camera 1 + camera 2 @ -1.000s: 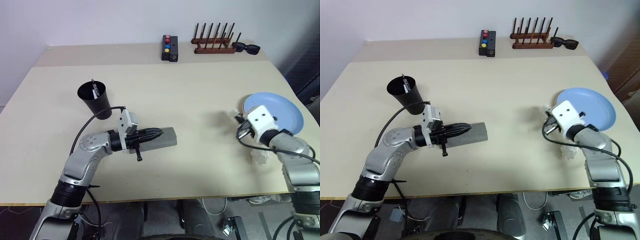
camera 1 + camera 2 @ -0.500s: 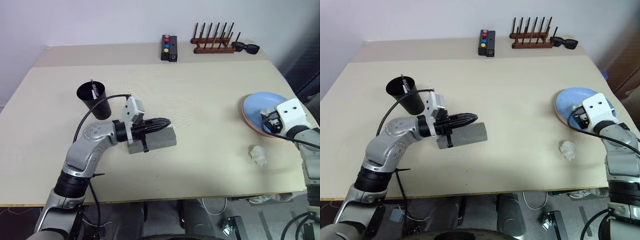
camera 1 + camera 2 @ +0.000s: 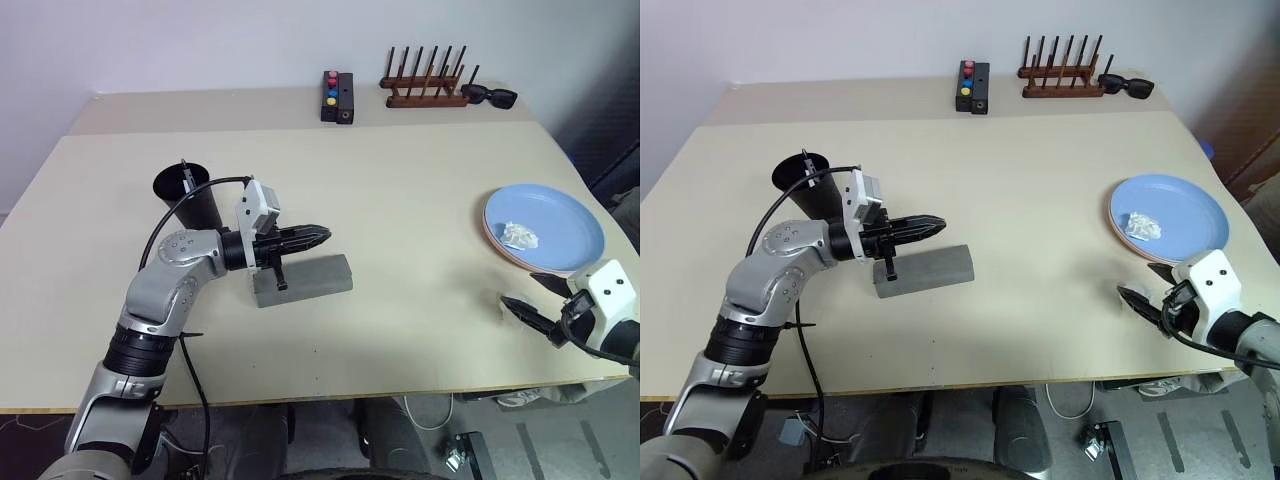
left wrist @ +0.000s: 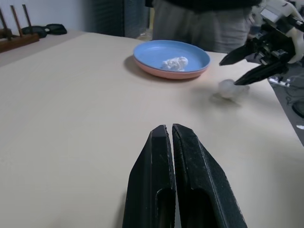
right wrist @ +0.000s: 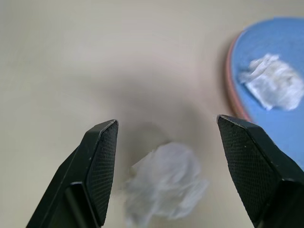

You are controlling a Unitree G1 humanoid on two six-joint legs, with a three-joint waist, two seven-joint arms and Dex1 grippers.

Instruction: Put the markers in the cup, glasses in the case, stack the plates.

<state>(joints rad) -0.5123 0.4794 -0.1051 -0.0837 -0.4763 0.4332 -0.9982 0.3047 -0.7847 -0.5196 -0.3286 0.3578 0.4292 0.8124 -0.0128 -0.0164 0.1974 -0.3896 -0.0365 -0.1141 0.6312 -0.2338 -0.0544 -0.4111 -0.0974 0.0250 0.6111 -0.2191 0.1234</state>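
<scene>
Pictured on a pale bench (image 3: 400, 200): left pincer (image 3: 322, 236) pressed fully closed and empty, held level just above the grey case (image 3: 303, 279), which lies shut on the bench near the middle-left. Behind the left arm, the black cup (image 3: 186, 192) upright, with a dark marker (image 3: 186, 172) poking above its rim. At the right side, the light blue plate (image 3: 560, 218) stacked on the salmon pink plate (image 3: 492, 243), only a thin pink edge visible beneath the blue; a small crumpled white wad (image 3: 520, 236) resting on the blue plate. Near the front right edge of the bench, right pincer (image 5: 164, 137) spread wide and holding nothing, fingers (image 5: 102, 156) set either side of a second crumpled white wad (image 5: 166, 183) on the bench, apart from it, just short of the stacked plates. Along the far edge, a black box with coloured buttons (image 3: 338, 95), a wooden peg rack (image 3: 428, 88) and black sunglasses (image 3: 492, 96) beside the rack. Beyond the far end of the bench in the left wrist view, a person (image 4: 209, 21) standing in grey trousers. Wire-framed glasses nowhere discernible outside the closed case.
</scene>
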